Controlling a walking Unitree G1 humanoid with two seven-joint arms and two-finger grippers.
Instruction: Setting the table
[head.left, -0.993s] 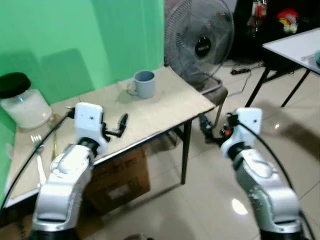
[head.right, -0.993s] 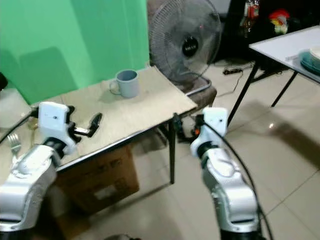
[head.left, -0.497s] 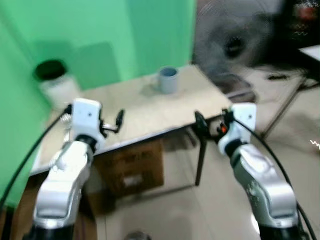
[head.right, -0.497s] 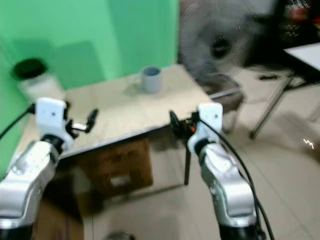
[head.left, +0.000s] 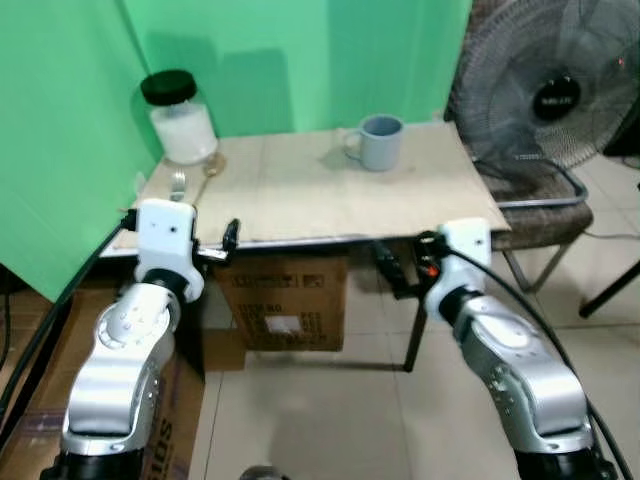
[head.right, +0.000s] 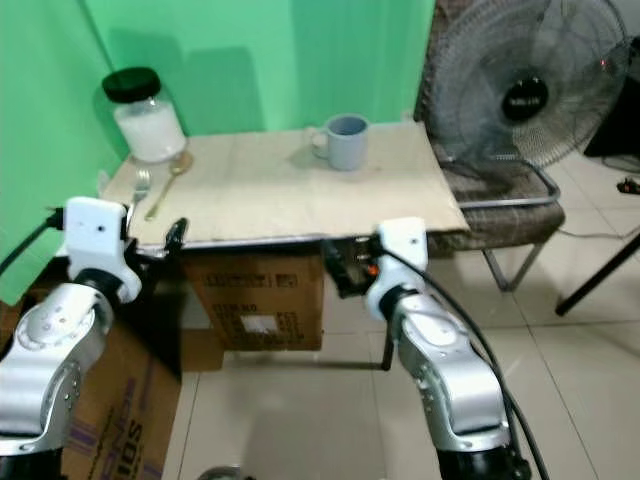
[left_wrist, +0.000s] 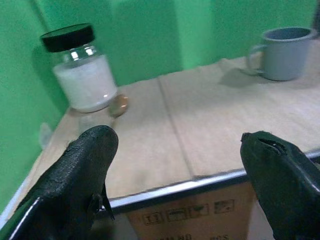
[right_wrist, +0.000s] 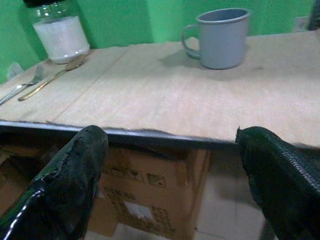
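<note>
Your robot stands facing a low table covered in a beige mat, set against a green wall. Writing is scarce: the cardboard box under the table carries a white label and small printed marks too blurred to read, and the badge at the hub of the standing fan is equally illegible. At the table's far left corner sits a glass jar with a black lid, filled most of the way with something white. A blue-grey mug stands near the far right side, handle turned left; you cannot see into it. A fork and a gold-toned spoon lie side by side just in front of the jar. Your left gripper hovers at the table's near edge, its fingers spread wide and holding nothing. Your right gripper hangs just short of the same edge, likewise spread wide and empty.
</note>
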